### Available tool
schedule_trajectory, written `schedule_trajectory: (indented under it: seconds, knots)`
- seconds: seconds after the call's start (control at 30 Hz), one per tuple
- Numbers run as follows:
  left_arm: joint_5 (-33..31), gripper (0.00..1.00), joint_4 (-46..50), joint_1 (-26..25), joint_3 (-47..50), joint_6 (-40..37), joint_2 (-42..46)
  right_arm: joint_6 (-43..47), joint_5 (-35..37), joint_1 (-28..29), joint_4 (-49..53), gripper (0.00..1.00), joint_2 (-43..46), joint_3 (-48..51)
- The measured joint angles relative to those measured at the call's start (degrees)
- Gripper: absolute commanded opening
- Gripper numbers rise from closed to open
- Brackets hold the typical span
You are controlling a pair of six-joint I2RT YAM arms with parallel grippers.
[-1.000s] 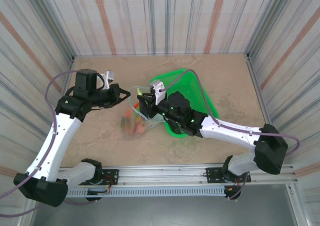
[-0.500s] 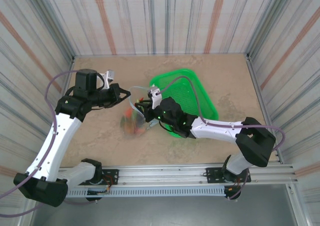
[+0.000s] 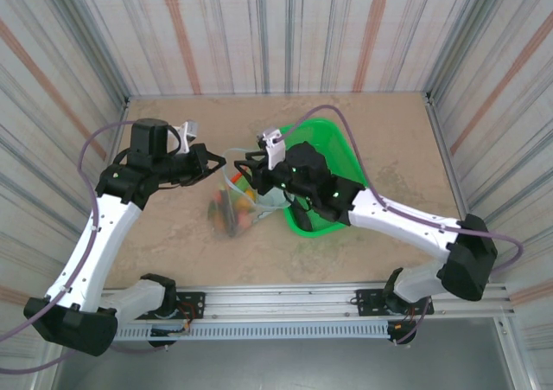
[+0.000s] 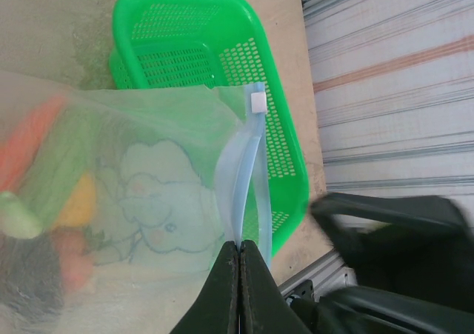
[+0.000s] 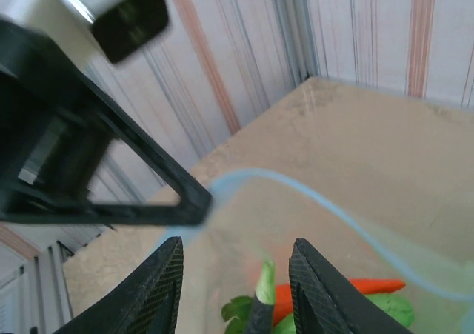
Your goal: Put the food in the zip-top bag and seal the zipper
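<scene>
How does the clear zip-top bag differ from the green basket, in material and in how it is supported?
The zip-top bag is clear, soft film with food showing through; the basket is green, stiff mesh. The left gripper, shut, holds the bag by its zipper; the basket rests on the table. Both are containers.

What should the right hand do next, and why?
Probably go back to the green basket and pick up the dark food item: it still lies there, the other food sits in the zip-top bag, the left hand clamps one zipper end, the right hand hangs open.
</scene>
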State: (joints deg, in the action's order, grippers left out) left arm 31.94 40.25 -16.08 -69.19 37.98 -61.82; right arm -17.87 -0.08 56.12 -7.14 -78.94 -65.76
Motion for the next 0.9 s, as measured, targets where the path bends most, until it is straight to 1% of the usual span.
schedule_trajectory:
  seconds: [0.1, 0.17, 0.23, 0.33, 0.5, 0.57, 0.7, 0.9]
  knots:
    - [-0.02, 0.0, 0.0, 0.0, -0.07, 0.0, 0.0, 1.92, 0.81, -0.31, 7.02, 0.42, 2.73, -4.04]
    - [-0.02, 0.0, 0.0, 0.0, -0.07, 0.0, 0.0, 2.08, 1.62, -1.53, 11.65, 0.42, 4.61, -5.18]
    - [-0.02, 0.0, 0.0, 0.0, -0.07, 0.0, 0.0, 1.92, 1.51, -4.15, 16.79, 0.42, 5.99, -6.03]
    - [0.0, 0.0, 0.0, 0.0, -0.07, 0.0, 0.0, 1.27, -0.13, -9.94, 23.91, 0.43, 6.95, -6.47]
    - [-0.02, 0.0, 0.22, 0.0, -0.07, -0.02, 0.0, -0.96, -4.81, -18.97, 34.01, 0.42, 6.97, -5.05]
    - [-0.02, 0.0, 0.24, 0.0, -0.07, -0.02, 0.0, -1.38, -6.34, -21.09, 36.98, 0.42, 6.71, -3.72]
    - [0.0, 0.0, 0.31, 0.0, -0.07, 0.02, 0.0, -1.42, -8.09, -22.03, 40.63, 0.43, 3.98, -0.87]
    - [0.07, 0.0, 0.61, 0.0, -0.07, 0.48, 0.0, -1.05, -10.78, -22.56, 43.01, 0.51, -5.14, 1.99]
